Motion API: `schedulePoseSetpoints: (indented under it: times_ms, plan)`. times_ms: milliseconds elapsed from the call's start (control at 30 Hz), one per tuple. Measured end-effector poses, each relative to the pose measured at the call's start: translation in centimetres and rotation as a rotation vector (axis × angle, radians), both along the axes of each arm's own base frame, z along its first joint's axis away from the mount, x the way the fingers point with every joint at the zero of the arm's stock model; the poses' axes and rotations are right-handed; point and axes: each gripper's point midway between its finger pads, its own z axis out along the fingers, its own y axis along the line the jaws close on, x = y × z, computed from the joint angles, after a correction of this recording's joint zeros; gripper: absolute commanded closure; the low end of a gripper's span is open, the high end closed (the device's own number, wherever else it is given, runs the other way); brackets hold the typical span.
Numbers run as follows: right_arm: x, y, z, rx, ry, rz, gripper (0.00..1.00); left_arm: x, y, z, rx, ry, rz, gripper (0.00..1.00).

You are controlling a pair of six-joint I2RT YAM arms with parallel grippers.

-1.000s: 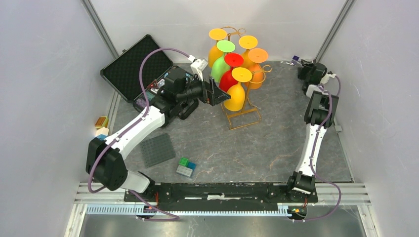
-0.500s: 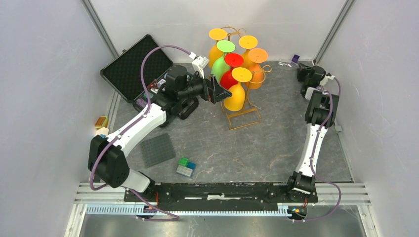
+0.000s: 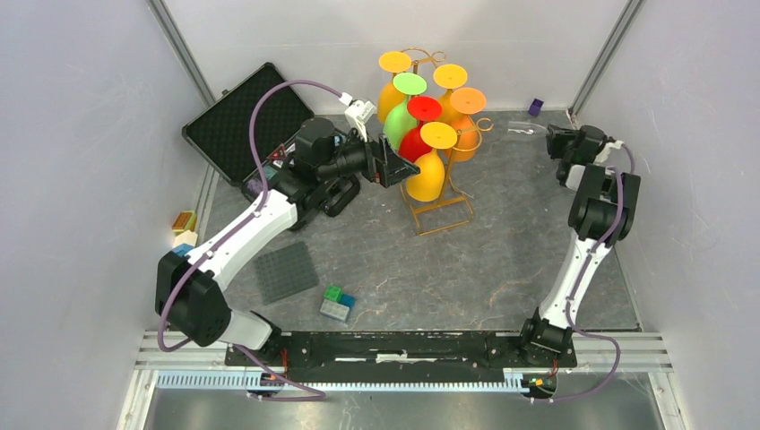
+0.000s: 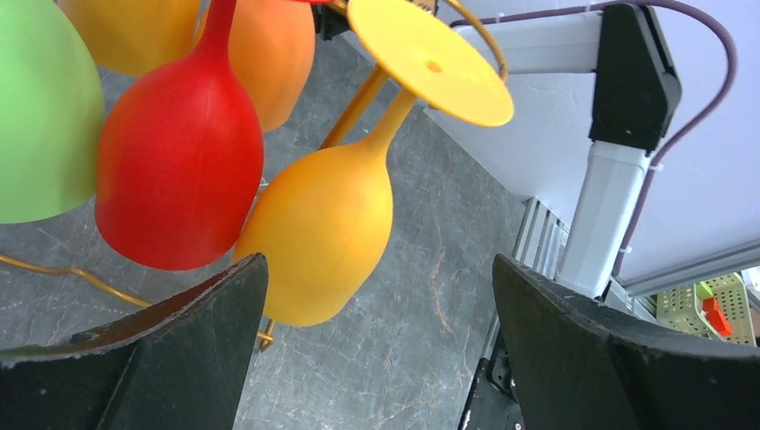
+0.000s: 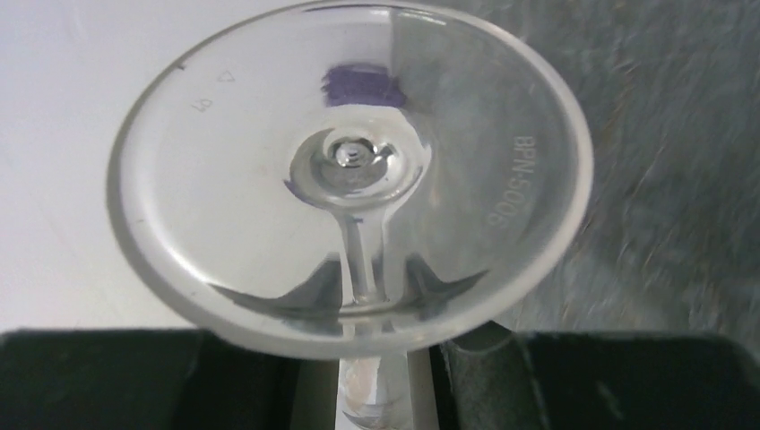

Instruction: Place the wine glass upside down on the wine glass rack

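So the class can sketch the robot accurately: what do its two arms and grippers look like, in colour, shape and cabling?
The left arm and right arm each have white tapered links between bulky black joint housings, with a purple cable looping alongside. The left gripper and right gripper carry broad, flat black fingers. No markings are legible on the arms or grippers.

Robot lab: white-walled cell [image 3: 81, 134], aluminium rail [image 3: 641, 345]
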Motion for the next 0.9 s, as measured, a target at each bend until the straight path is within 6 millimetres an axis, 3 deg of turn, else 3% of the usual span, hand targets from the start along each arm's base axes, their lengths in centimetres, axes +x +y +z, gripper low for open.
schedulePoseSetpoints:
  times_ms: [400, 633, 767, 900]
  plan:
    - [-6.3, 3.2, 15.6, -0.313, -0.121, 0.145, 0.8, -1.8, 1.5, 4.4, -0.051, -0.088, 0.027, 0.03]
    - [-11.9, 4.8, 23.3, -0.612, -0.108, 0.202, 0.81, -2.7, 2.1, 5.8, -0.067, -0.09, 0.032, 0.03]
    - [-15.0, 5.8, 27.0, -0.779, -0.104, 0.218, 0.84, -3.0, 2.2, 5.7, -0.069, -0.056, 0.043, 0.04]
    - [-16.8, 7.2, 27.7, -0.886, -0.056, 0.283, 0.86, -3.1, 2.2, 5.3, -0.069, -0.011, 0.053, 0.04]
